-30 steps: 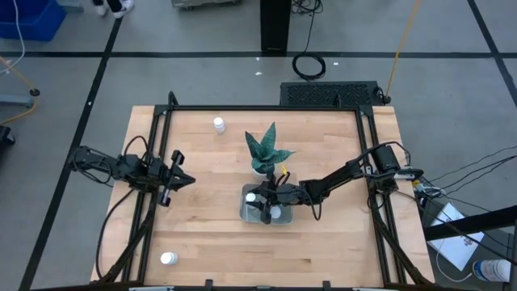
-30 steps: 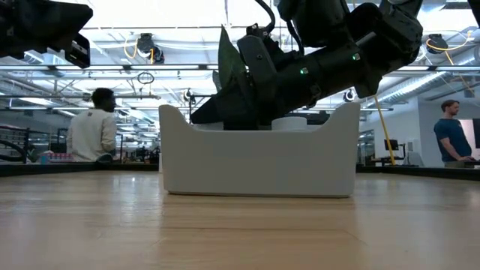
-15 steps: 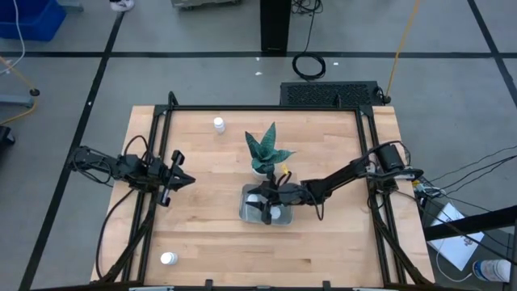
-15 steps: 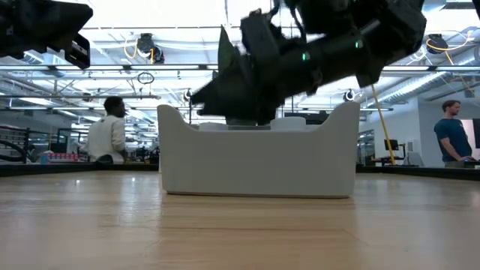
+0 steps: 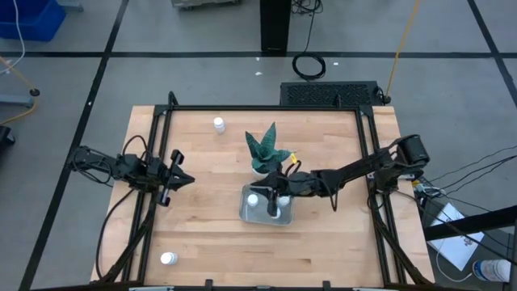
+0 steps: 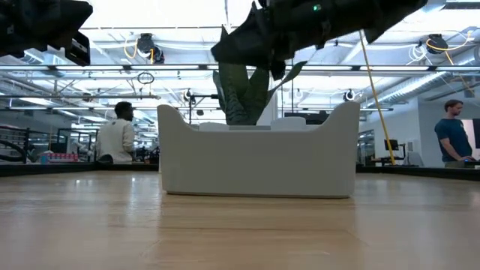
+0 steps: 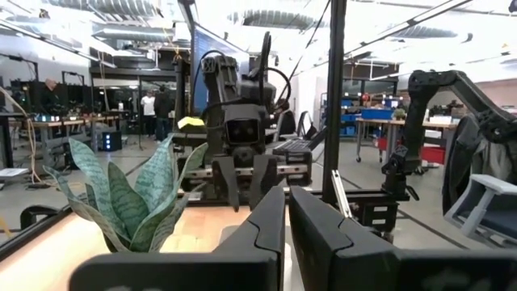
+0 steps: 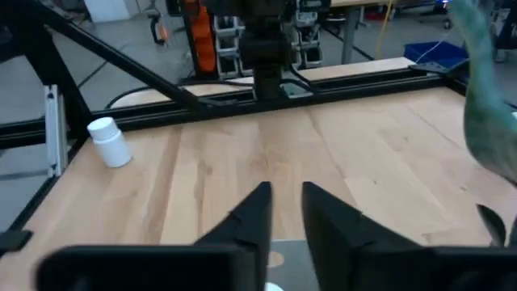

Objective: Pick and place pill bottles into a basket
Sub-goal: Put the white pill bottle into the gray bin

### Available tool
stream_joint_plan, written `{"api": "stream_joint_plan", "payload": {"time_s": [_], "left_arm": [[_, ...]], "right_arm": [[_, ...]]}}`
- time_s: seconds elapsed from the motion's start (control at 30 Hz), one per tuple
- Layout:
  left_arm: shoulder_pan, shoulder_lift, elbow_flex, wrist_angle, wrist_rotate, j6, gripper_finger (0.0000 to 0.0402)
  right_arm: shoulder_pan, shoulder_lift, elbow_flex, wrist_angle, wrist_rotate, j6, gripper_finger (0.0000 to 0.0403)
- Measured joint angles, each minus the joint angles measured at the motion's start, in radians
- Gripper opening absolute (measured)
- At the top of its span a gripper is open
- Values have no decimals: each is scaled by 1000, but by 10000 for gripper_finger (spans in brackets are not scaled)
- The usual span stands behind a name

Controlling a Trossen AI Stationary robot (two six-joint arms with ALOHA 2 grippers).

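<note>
Partly hidden: bottles in basket [image 5: 245,212]; right pincer [image 5: 275,192] above, nearly closed, empty.

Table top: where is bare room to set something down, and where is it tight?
Bare wood lies between the far bottle and the near-left bottle, and along the right frame. It is crowded mid-table: plant, tray and right claw bunch together. The left claw waits at the left.
</note>
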Motion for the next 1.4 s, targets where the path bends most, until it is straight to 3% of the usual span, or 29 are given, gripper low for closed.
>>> {"api": "stream_joint_plan", "payload": {"time_s": [0.1, 0.3, 0.43, 0.57, 0.77, 0.93, 1.2, 1.4], "left_arm": [[0, 0, 0, 0, 0, 2, 26], [0, 0, 0, 0, 1, 3, 26], [0, 0, 0, 0, 1, -2, 26], [0, 0, 0, -3, 2, -15, 26], [0, 2, 0, 2, -17, -18, 26], [0, 2, 0, 1, -18, -27, 26], [0, 2, 0, -1, -49, -48, 26], [0, 2, 0, 0, -56, -53, 26]], "right_arm": [[0, -44, -5, -38, -55, -19, 12], [-2, -147, -99, -17, -69, -26, 2], [1, -255, -290, 154, 9, -1, 1], [0, -401, -491, 296, 6, -57, 1], [1, -645, -723, 295, 33, -22, 0], [0, -820, -830, 295, 77, -50, 0], [1, -1072, -903, 87, 164, -25, 0], [1, -1277, -908, -120, 164, -57, 0]]}}
